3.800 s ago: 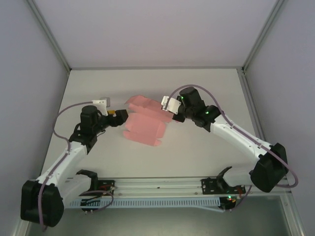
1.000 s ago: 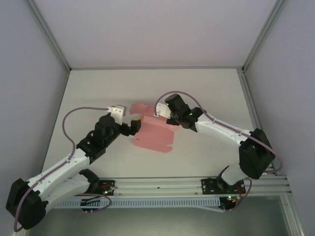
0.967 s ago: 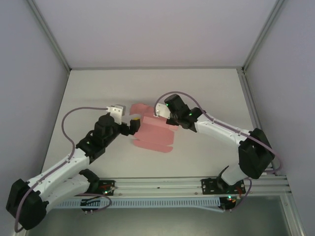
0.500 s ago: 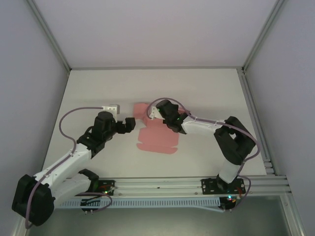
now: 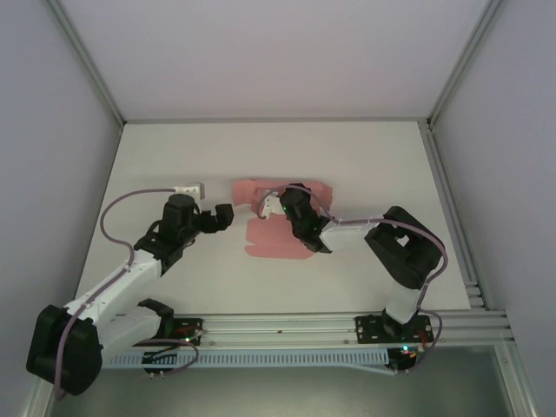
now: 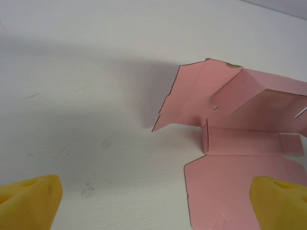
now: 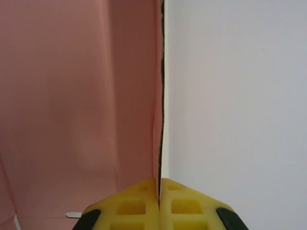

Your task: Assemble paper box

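This is a robotics lab test cell: a bare white desk (image 5: 365,156) boxed in by plain pale wall panels (image 5: 261,52) and aluminium frame posts (image 5: 85,61). Two white robot arms (image 5: 122,282) are bolted to a metal rail (image 5: 278,323) at its near edge.

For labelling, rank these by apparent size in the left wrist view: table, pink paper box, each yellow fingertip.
Largest: table. Then paper box. Last: the left gripper's two fingertips look alike, and both are cropped and near the camera, so they stay unranked.
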